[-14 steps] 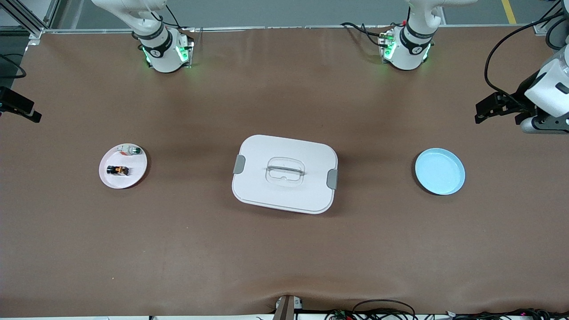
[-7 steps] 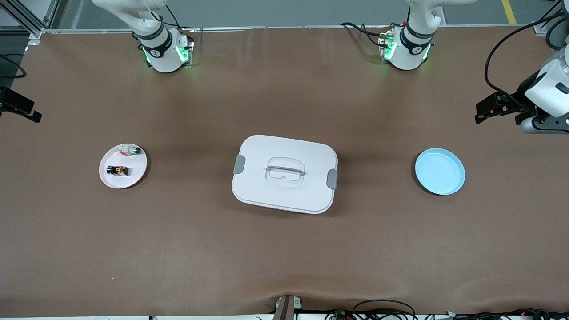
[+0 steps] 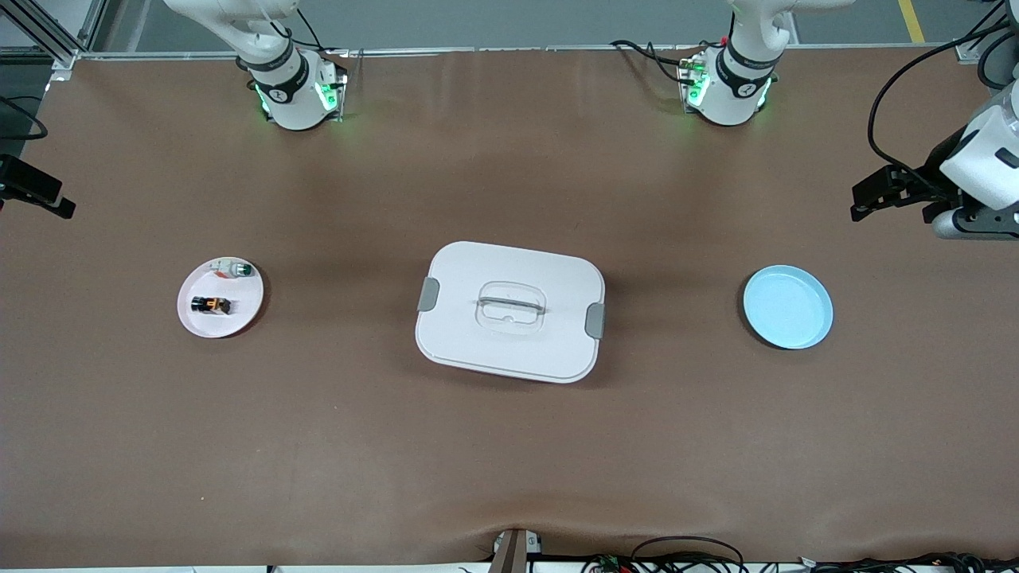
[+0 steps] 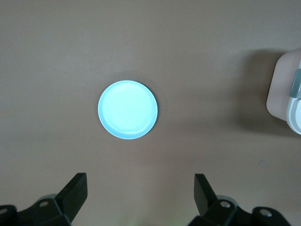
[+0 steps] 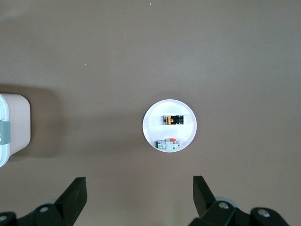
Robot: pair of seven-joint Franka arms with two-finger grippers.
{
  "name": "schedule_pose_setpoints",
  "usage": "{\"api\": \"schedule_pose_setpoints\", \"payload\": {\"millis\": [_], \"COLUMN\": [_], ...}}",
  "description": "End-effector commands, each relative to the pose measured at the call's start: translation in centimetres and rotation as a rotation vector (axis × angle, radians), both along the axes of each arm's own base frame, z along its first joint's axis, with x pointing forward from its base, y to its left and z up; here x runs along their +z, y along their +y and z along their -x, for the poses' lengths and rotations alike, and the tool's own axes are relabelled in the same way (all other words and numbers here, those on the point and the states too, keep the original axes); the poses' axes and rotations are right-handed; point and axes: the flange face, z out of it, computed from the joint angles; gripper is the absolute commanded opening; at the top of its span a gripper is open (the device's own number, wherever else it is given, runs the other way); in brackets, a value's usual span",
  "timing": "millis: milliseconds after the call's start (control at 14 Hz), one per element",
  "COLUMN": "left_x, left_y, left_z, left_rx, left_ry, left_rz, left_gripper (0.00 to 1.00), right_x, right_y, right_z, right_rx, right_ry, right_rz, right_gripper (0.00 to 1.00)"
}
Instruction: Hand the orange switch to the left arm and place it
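Orange switch (image 3: 210, 304) lies flat on a small pink plate (image 3: 241, 317) at mid-height of the front view, toward the right arm's end of the brown worktop (image 3: 509, 461). It is black with orange parts showing on top. It shares the plate with a small white component with a green cap (image 3: 235, 270), which sits close by but apart from it, farther from the front camera. Nothing touches the switch. In the centre of the frame stands the box (image 3: 509, 354), white with grey latches on its two short sides and a clear recessed handle in its lid, well apart from both plates. A light blue plate (image 3: 788, 307) rests at about the same height in the frame, toward the left arm's end. The right arm (image 3: 290, 95) and the left arm (image 3: 728, 87) rise from their bases along the upper edge of the frame, and both wait. The right end effector (image 5: 139, 180) hangs high in the air above the worktop near the pink plate, its two black fingers spread wide and holding nothing. The left end effector (image 4: 139, 177) hangs just as high near the blue plate, fingers likewise spread wide with nothing between them.
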Motion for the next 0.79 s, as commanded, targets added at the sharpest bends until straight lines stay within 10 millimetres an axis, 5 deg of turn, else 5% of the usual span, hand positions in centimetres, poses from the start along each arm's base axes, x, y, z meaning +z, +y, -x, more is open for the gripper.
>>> {"api": "schedule_pose_setpoints", "payload": {"millis": [0,714], "left_x": [0.42,0.33], "left_y": [0.36,0.44], "left_z": [0.01,-0.09], "left_rx": [-0.02,-0.018], "left_ry": [0.0,0.002], "left_rz": [-0.011,-0.011], "left_gripper": [1.0,1.0], "right_x": [0.42,0.72], "right_y": [-0.05,-0.62], "right_z": [0.54,0.86], "right_rx": [0.002,-0.005], "right_ry": [-0.001,-0.003], "right_rz": [-0.019,-0.019], "right_gripper": [1.0,1.0]}}
